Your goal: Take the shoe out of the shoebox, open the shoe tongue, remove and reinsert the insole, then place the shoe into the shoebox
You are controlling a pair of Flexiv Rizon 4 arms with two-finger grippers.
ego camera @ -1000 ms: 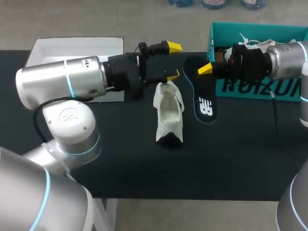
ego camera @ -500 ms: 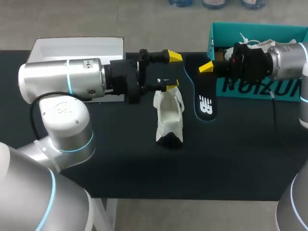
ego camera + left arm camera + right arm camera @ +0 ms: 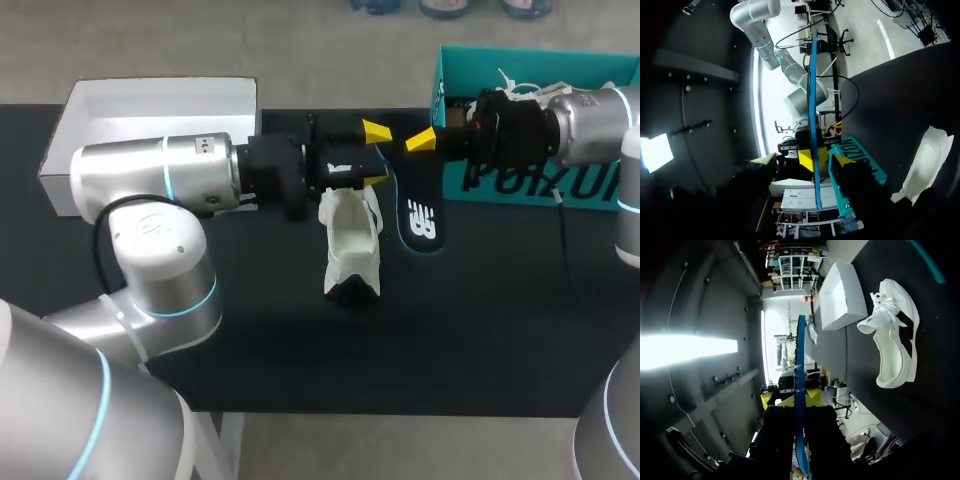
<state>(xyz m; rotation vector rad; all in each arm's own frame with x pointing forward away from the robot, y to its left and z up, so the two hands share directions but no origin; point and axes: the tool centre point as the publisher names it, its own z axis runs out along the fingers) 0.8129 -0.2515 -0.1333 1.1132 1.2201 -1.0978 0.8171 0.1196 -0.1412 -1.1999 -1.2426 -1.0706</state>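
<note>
My right gripper [image 3: 424, 143] comes in from the right and is shut on one end of the dark insole [image 3: 420, 212], which has a blue rim and is held about level above the table. In the right wrist view the insole [image 3: 800, 355] stands edge-on between my right gripper's [image 3: 801, 416] fingers. My left gripper [image 3: 378, 153] is at the same end of the insole, open, with a yellow tip on each side. In the left wrist view the insole's blue edge [image 3: 812, 100] runs between my left gripper's [image 3: 806, 164] fingers with gaps on both sides. The white shoe [image 3: 350, 245] lies on the table just below both grippers.
The teal shoebox [image 3: 520, 185] stands at the back right, behind my right wrist. A white lid [image 3: 150, 105] lies at the back left, partly behind my left arm. The dark table [image 3: 480, 330] stretches out in front of the shoe.
My left gripper has moved right, up to the insole's held end, and its fingers have drawn closer together. The right gripper has kept hold of the insole, and the shoe has not moved.
</note>
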